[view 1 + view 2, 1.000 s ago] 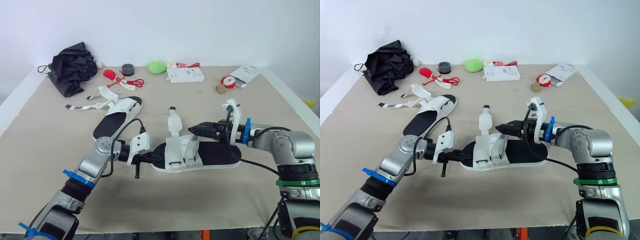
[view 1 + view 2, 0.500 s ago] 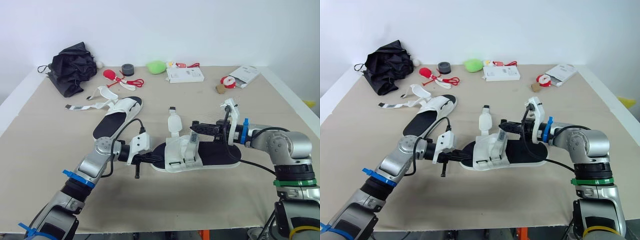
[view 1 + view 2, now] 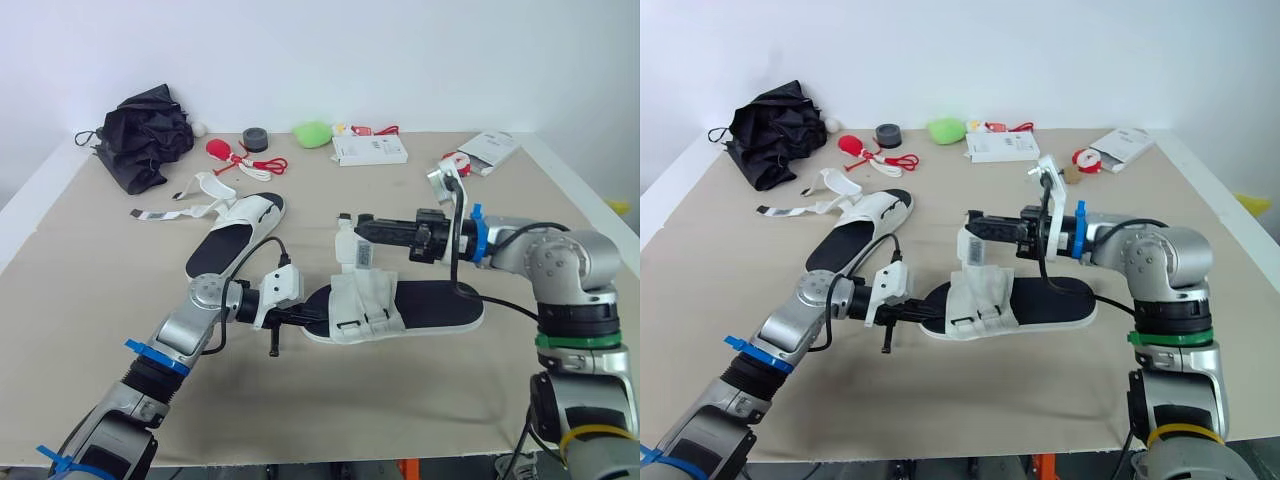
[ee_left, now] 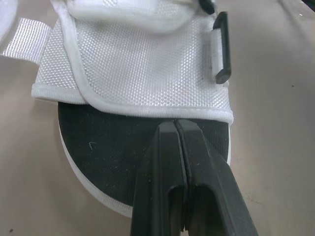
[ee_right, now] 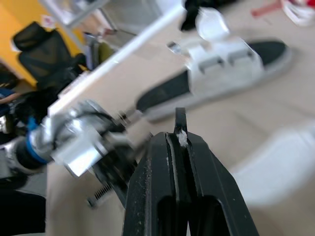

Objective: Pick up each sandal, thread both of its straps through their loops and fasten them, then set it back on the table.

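The near white sandal (image 3: 430, 305) with a black insole lies mid-table. My left gripper (image 3: 303, 316) is shut, its fingertips (image 4: 176, 129) resting on the insole at the toe end, just short of the white upper (image 4: 147, 73). My right gripper (image 3: 361, 227) hovers above the sandal's upper and is shut on one of its straps (image 3: 362, 254), which rises taut from the upper. The other strap (image 3: 346, 240) lies on the table beyond the upper, free. A second sandal (image 3: 238, 232) lies to the far left with its straps (image 3: 180, 208) loose on the table.
Along the far edge sit a black bundle (image 3: 145, 135), a red toy (image 3: 222, 150), a tape roll (image 3: 255, 138), a green object (image 3: 313, 133), a white box (image 3: 370, 150) and a packet (image 3: 490, 148). A cable (image 3: 500, 325) runs beside the heel.
My right gripper has closed on the strap and drawn it up, leftward and farther away over the upper. The left arm has stayed put.
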